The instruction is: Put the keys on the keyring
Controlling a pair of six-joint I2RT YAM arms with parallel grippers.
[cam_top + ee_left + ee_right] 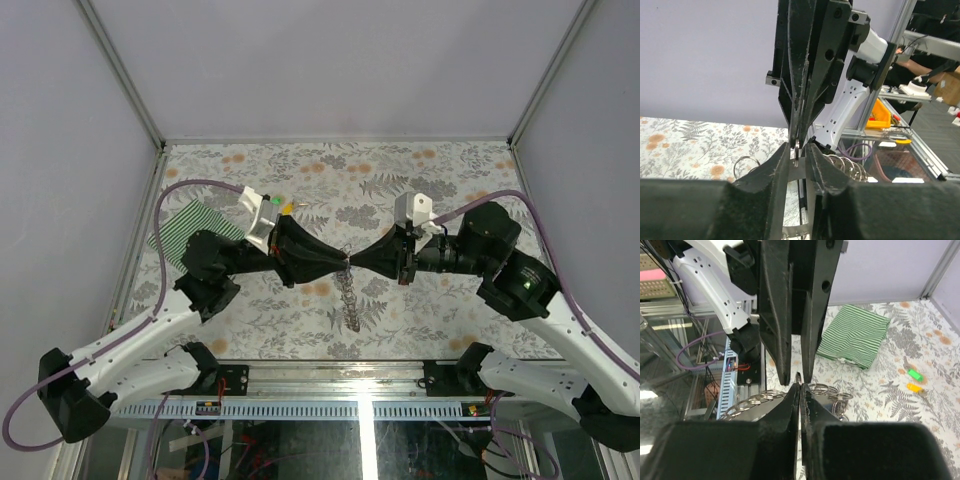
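**Grippers meet on the ring, keys lie off to the far left**

The right gripper (800, 390) is pressed shut on the top ring of the keyring (352, 300). The rest of the linked rings trail from that pinch toward the near edge of the table (450, 190). The left gripper (797, 147) meets it tip to tip, its jaws a narrow gap astride the same ring and apparently not pinching. Neither holds a key. The green key (914, 374) and yellow key (914, 387) lie side by side on the table beyond the left wrist, near the striped cloth (855, 337). The left arm is nearer, though by my judgement its own wrist crowds that reach.
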